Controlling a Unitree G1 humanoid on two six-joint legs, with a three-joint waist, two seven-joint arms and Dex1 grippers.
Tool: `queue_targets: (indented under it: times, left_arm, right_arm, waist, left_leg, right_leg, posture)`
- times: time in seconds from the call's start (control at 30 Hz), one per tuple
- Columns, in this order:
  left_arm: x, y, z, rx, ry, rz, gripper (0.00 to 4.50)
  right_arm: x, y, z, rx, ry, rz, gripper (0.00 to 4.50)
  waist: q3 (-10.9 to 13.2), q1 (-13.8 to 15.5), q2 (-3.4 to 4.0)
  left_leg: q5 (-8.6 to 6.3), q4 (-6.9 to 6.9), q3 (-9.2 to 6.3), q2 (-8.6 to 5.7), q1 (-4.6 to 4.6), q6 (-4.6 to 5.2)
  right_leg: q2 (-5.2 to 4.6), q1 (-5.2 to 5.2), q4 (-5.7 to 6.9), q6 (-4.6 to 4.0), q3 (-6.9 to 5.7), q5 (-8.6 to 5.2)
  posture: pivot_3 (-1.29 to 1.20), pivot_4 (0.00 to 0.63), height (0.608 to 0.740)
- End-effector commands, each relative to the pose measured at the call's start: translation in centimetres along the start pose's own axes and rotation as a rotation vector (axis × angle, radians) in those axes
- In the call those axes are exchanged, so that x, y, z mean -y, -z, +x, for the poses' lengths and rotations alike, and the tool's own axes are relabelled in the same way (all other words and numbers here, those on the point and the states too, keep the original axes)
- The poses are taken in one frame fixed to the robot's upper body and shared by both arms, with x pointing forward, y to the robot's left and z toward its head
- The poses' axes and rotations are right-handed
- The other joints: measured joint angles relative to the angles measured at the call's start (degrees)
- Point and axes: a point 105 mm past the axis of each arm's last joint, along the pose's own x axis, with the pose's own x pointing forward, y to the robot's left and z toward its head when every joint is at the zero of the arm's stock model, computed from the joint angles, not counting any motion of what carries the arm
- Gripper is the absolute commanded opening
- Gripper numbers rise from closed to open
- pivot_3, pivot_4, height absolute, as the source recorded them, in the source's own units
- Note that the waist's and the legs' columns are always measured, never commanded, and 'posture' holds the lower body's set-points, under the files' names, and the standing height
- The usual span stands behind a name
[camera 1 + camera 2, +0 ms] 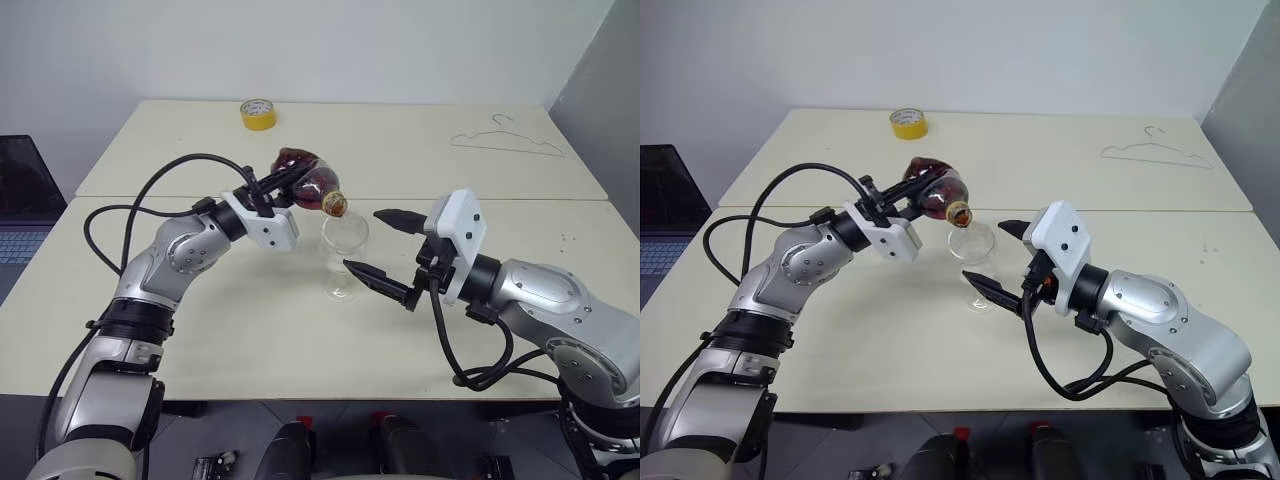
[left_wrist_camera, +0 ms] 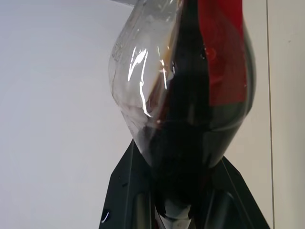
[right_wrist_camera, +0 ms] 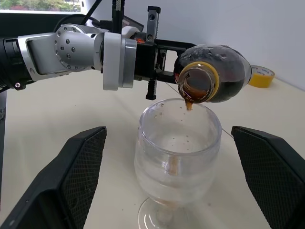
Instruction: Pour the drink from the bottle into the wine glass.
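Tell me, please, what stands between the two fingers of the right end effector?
The wine glass stands between them, untouched by either finger, as the right wrist view shows; the bottle tips over its rim, drink dripping in.

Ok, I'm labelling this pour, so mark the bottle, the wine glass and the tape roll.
bottle (image 3: 224,71), right wrist view, dark bulbous body beside the mouth.
wine glass (image 3: 176,162), right wrist view, front of the bowl.
tape roll (image 1: 258,115), left eye view, yellow outer side.
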Motion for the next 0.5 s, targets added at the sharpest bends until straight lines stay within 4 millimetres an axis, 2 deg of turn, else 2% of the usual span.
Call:
queue_targets:
  times: [0.03,0.5]
  left_arm:
    - [-2.58,-0.28,0.09,0.024,-0.079,0.054,0.56]
    - [-2.99,-0.30,0.02,0.036,-0.087,0.091,0.56]
  right_arm:
    - [0.03,-0.92,-0.11,0.032,0.001,-0.031,4.50]
    - [-0.12,-0.63,-0.10,0.020,-0.012,-0.030,4.50]
  waist:
    - [0.00,0.00,0.00]
    - [0.00,-0.03,0.00]
  left_leg:
    - [0.00,0.00,0.00,0.00,0.00,0.00]
    - [0.00,0.00,0.00,0.00,0.00,0.00]
  right_leg:
    - [0.00,0.00,0.00,0.00,0.00,0.00]
    - [0.00,0.00,0.01,0.00,0.00,0.00]
  posture:
    - [0.00,0.150,0.740]
    - [0.00,0.150,0.740]
